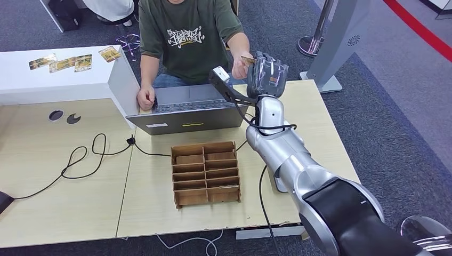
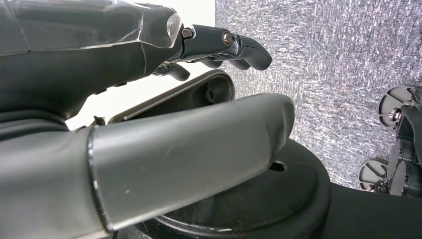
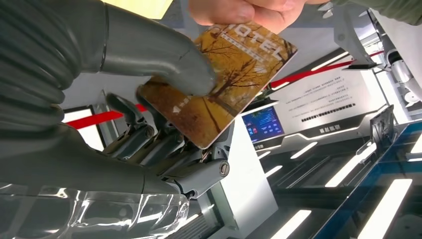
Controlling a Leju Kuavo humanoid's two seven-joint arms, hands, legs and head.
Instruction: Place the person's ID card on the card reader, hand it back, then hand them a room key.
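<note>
The right hand (image 1: 268, 74), raised at upper centre of the head view, pinches a golden room key card (image 3: 219, 82) between thumb and fingers. A person's hand (image 3: 249, 11) grips its far edge. The left hand (image 2: 149, 99) hangs empty, fingers loosely apart.

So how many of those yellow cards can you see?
5, though more may be hidden: four on the white counter, at and; one pinched in the right hand, card.
</note>
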